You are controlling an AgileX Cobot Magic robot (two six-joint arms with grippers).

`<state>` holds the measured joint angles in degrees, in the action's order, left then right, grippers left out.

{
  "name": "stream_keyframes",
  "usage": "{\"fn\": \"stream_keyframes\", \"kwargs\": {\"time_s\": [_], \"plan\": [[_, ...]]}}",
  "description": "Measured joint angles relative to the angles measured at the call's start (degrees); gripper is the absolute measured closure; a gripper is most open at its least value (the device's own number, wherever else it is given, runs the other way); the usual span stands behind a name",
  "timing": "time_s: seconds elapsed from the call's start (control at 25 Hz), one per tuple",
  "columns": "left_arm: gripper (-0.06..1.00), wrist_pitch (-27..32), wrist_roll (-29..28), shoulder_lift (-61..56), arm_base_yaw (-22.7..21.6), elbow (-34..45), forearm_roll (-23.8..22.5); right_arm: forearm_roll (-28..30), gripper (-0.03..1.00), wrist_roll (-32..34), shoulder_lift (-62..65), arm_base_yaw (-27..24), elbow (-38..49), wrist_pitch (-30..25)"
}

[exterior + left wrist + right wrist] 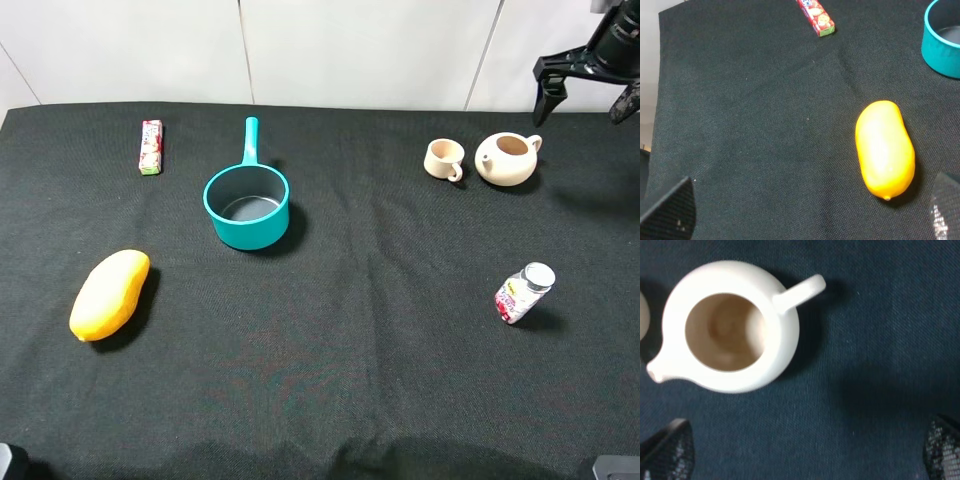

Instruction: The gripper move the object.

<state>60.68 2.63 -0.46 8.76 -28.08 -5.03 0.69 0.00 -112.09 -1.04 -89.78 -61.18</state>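
Note:
The beige lidless teapot [508, 158] stands upright on the black cloth at the back right, with its short spout toward the small beige cup [445, 160]. My right gripper [588, 98] hovers above the table's back right corner, to the right of the teapot, and is open and empty. In the right wrist view the teapot [730, 330] lies ahead of the open gripper [805, 455] and off to one side, apart from both fingertips [667, 450]. My left gripper [807, 215] is open and empty high above the table.
A teal saucepan [246, 207] sits at centre left with its handle pointing to the back. A yellow mango [110, 294] lies front left. A red candy pack [151, 147] lies back left. A small pill bottle [523, 292] lies at the right, in front of the teapot.

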Motion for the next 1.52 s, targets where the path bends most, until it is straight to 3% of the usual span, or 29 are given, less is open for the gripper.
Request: {"fn": "stream_keyframes", "kwargs": {"time_s": [0.4,0.84,1.52], "plan": [[-0.05,0.0,0.0,0.0,0.0,0.0,0.0,-1.5,0.27,-2.2,4.3,0.0,0.0,-8.0],[-0.05,0.0,0.0,0.0,0.0,0.0,0.0,-3.8,0.27,-4.1,13.6,0.0,0.4,-8.7],[-0.05,0.0,0.0,0.0,0.0,0.0,0.0,-4.1,0.27,-4.1,37.3,0.0,18.0,-8.8]]}}
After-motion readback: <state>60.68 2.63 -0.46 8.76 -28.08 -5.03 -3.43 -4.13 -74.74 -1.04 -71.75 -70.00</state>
